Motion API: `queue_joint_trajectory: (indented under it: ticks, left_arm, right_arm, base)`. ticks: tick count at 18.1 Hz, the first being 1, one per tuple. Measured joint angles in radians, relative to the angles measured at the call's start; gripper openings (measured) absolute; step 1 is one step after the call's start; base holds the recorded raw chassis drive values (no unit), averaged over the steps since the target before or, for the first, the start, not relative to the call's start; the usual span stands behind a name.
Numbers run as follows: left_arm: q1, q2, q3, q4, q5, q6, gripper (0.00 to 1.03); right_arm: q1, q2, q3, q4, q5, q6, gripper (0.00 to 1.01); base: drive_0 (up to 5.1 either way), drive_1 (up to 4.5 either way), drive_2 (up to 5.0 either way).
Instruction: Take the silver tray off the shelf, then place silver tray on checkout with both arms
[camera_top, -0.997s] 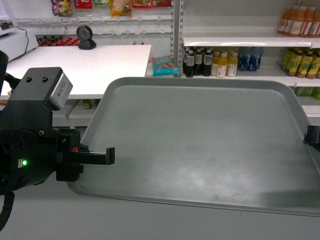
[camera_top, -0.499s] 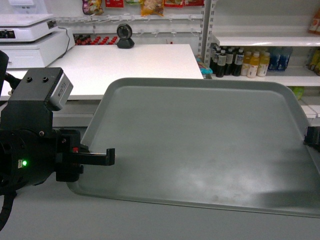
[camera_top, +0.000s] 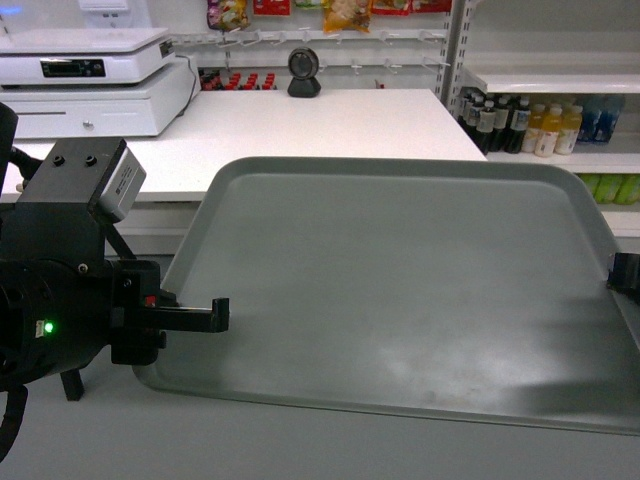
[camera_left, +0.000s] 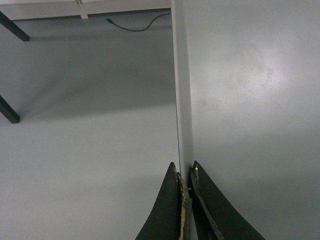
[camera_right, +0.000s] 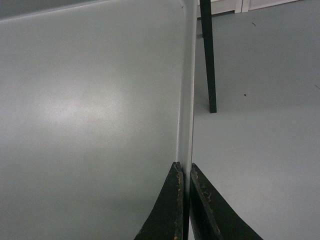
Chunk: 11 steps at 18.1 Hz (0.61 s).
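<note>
- While the silver tray fills the centre and right of the head view, held level in the air above the grey floor, the left gripper clamps its left rim at the lower left of the frame, one black finger lying over the rim onto the tray's surface; the left arm bulks at the far left with a green light lit; at the right edge of the frame only a small black part of the right gripper shows, against the tray's right rim; beyond the tray's far edge the white checkout spreads across the upper left and centre, carrying a white cash register at the upper left and a small black round device at its back; a shelf with bottles stands at the upper right.
- From the left wrist view, the two fingers at the bottom centre are pressed together on the tray's pale rim, which runs straight up the middle of the frame; tray surface lies to the right, floor to the left, with a black cable at the top.
- From the right wrist view, the fingers at the bottom centre are likewise closed on the rim; tray surface fills the left, floor the right, and a black table leg stands at the upper right of centre.
</note>
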Motion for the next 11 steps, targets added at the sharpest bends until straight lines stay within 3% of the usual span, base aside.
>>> queue_joint_trajectory:
  ticks: [4,7,11]
  left_arm:
    - [0.007,0.000,0.000,0.000,0.000,0.001,0.03]
    - [0.002,-0.002,0.000,0.004,0.000,0.000,0.03]
    - [0.003,-0.002,0.000,0.000,0.000,0.001,0.03]
  right_arm:
    - [0.006,0.000,0.000,0.001,0.000,0.001,0.02]
    - [0.004,0.000,0.000,0.000,0.001,0.002,0.02]
    - [0.005,0.000,0.000,0.001,0.001,0.002,0.02]
  base:
    - [0.0,0.00,0.0]
    - [-2.7,4.89,-2.5]
    - [0.3,4.04,-3.5]
